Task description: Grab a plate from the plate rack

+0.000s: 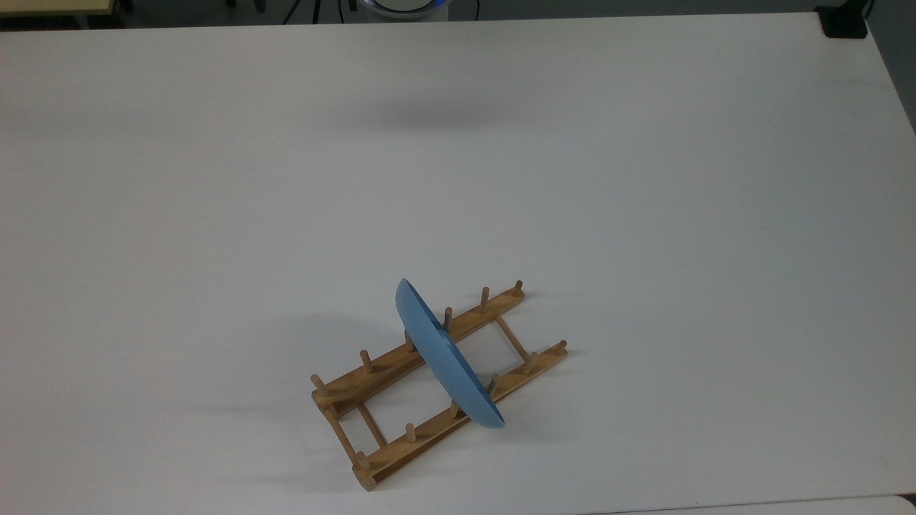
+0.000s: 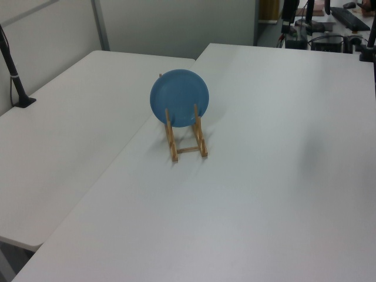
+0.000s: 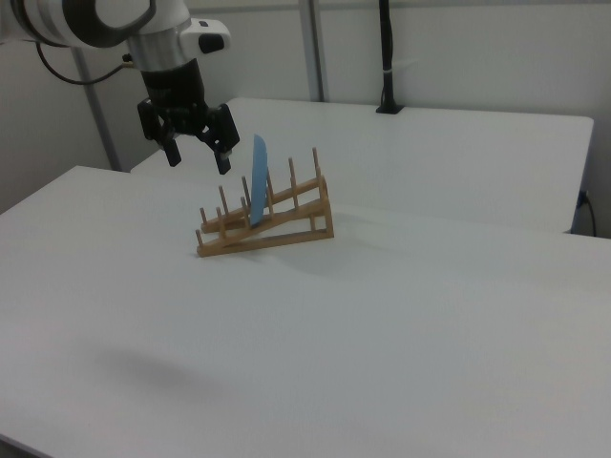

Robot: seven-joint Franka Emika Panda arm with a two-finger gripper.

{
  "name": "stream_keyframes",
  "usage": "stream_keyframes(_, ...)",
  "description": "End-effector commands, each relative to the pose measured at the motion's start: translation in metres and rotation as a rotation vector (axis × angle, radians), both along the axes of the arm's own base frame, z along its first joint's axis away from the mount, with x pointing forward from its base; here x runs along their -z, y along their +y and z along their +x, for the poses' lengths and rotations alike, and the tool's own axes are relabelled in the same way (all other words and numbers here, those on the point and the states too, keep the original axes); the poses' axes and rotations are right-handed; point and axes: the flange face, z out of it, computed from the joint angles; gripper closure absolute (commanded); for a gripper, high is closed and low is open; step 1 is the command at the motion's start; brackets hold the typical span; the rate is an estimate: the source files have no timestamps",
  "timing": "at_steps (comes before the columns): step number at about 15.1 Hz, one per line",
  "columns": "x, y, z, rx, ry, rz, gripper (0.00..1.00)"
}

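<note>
The light-blue plate (image 1: 444, 354) stands on edge across the middle of the wooden plate rack (image 1: 415, 445), held between its pegs. The left view shows the plate (image 2: 179, 97) face-on above the rack (image 2: 172, 144). In the right view the plate (image 3: 258, 179) is nearly edge-on, leaning in the rack (image 3: 286, 229). My gripper (image 3: 198, 157) hangs open in the air well above the plate's top height, a little toward the right view's left of the plate and clear of it. Nothing is between its fingers (image 3: 222, 156).
The rack sits on a wide white table (image 1: 644, 214) near its front edge in the top view. A second white table (image 2: 64, 135) adjoins it. A black pole (image 3: 387, 57) stands clamped at that table's far side. A black clamp (image 1: 844, 21) sits at a corner.
</note>
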Motion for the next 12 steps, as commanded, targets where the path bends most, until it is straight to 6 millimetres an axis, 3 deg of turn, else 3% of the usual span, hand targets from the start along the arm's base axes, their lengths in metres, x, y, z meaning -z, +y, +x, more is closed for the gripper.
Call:
stream_keyframes(1,-0.0015,0.0057,0.0008,-0.015,0.004,0.014,0.00)
stream_keyframes(12,-0.0009,0.0075,0.0010,0.002,0.004,0.017,0.00)
